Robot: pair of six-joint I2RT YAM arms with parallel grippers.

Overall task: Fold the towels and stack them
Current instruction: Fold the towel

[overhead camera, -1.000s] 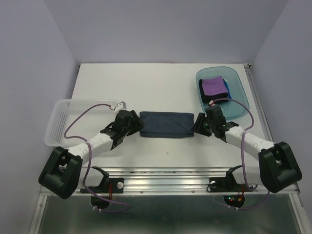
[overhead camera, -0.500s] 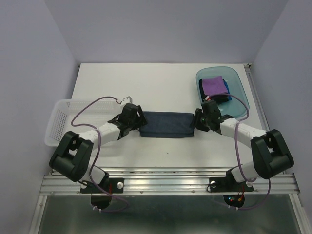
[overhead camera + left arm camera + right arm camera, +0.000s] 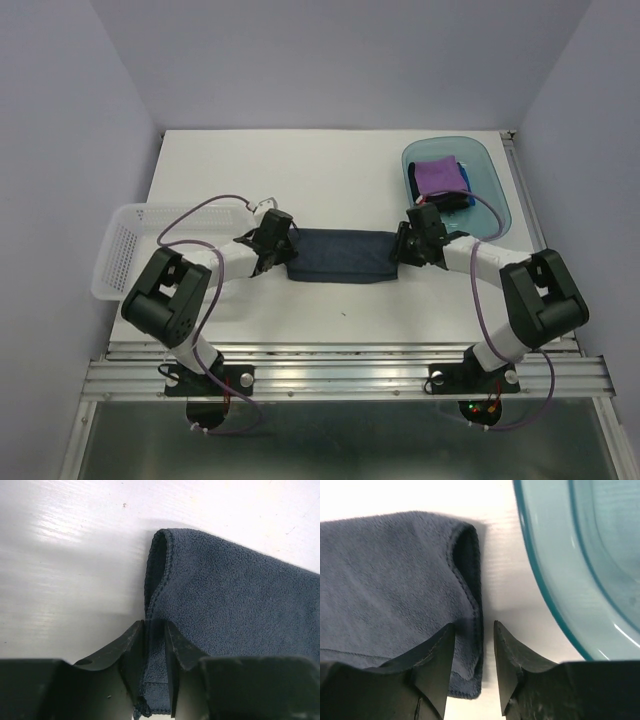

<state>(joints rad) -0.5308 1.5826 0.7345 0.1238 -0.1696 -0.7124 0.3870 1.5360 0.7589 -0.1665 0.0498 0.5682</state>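
1. The dark navy towel (image 3: 340, 258) lies at the centre of the table (image 3: 300, 170), folded into a strip with its long axis running left to right across the frame.
2. The left gripper (image 3: 155, 630) is closing on the towel's left end, and cloth fills the narrow gap between its fingers.
3. The right gripper (image 3: 474, 630) straddles the right end with its jaws apart, and a sliver of table shows beside the hem.
4. Both arms reach low and inward, facing each other across the strip.
5. The purple towel (image 3: 437, 176) sits in the teal tray (image 3: 490, 205) at upper right. The white mesh basket (image 3: 115, 255) stands at the left.
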